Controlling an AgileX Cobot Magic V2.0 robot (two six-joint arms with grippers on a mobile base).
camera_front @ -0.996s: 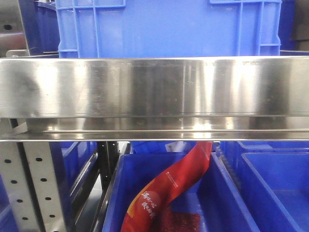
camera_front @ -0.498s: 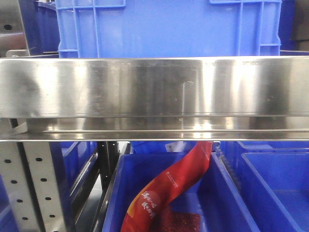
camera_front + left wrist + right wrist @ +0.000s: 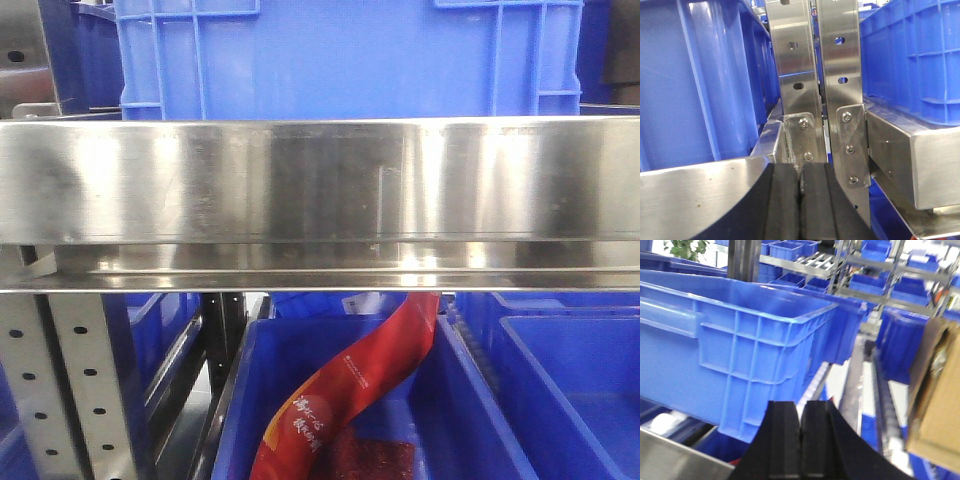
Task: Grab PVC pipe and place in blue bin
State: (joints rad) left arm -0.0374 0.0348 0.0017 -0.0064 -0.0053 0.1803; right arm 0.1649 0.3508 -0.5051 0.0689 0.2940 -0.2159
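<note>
Bright glare on steel rail (image 3: 320, 180), right wrist view perhaps motion-blurred

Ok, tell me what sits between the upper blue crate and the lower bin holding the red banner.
A steel shelf rail, in the front view.

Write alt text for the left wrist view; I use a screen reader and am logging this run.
The left gripper sits shut and empty, its black fingers pressed together, facing two perforated steel uprights bolted to a shelf rail. Blue bins flank the uprights on both sides. No PVC pipe is visible.
</note>
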